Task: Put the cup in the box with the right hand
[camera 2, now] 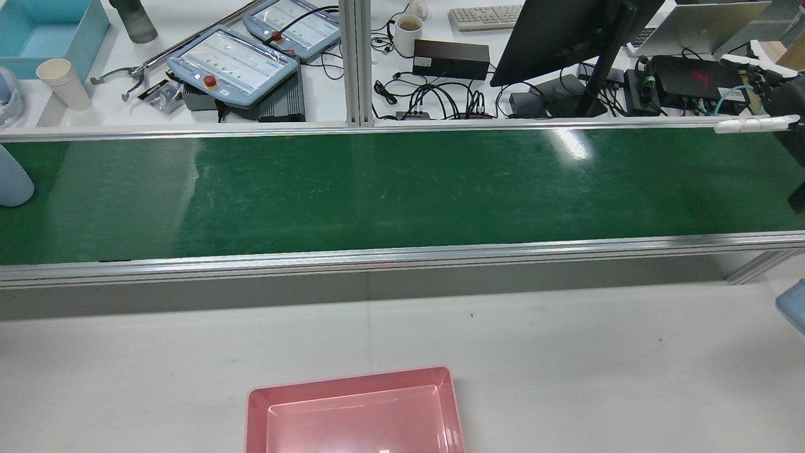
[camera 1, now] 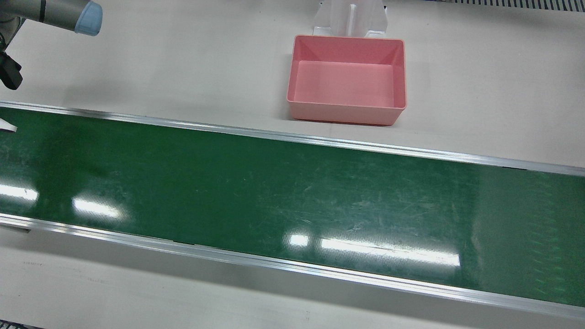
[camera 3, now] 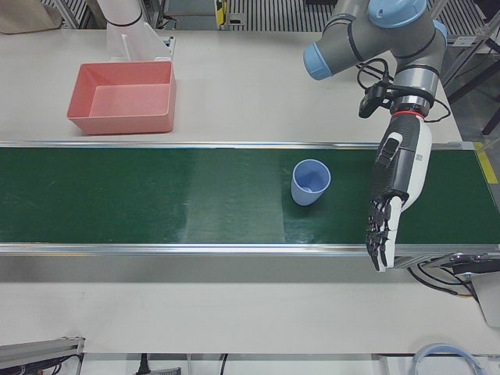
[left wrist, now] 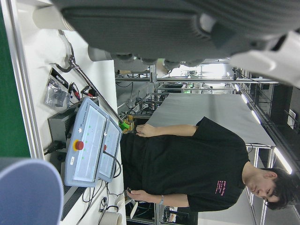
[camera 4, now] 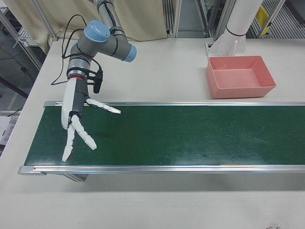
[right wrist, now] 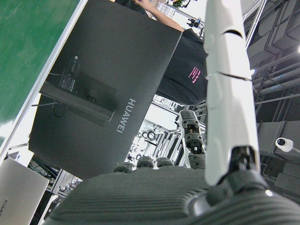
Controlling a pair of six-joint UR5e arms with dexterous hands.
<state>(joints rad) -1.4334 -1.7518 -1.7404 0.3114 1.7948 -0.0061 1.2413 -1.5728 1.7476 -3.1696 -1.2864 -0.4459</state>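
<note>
Your blue cup (camera 3: 311, 182) stands upright, mouth up, on the green conveyor belt (camera 3: 156, 207), at the end before the robot's left arm, well apart from the pink box (camera 3: 123, 98). The box sits open and empty on the white worktop (camera 3: 250, 86) just beyond the belt's far rail, on the robot's side.

Your right hand (camera 4: 76, 117) hangs over the opposite end of the belt, palm facing inward, its white fingers (camera 4: 106, 108) spread wide and holding nothing.

Your left hand (camera 3: 394, 195) hangs just beside the cup without touching it, its fingers (camera 3: 380, 234) pointing nearly level out over the belt's near rail, extended, close together and empty. In the left hand view the cup's rim (left wrist: 28, 192) fills the lower corner.
</note>
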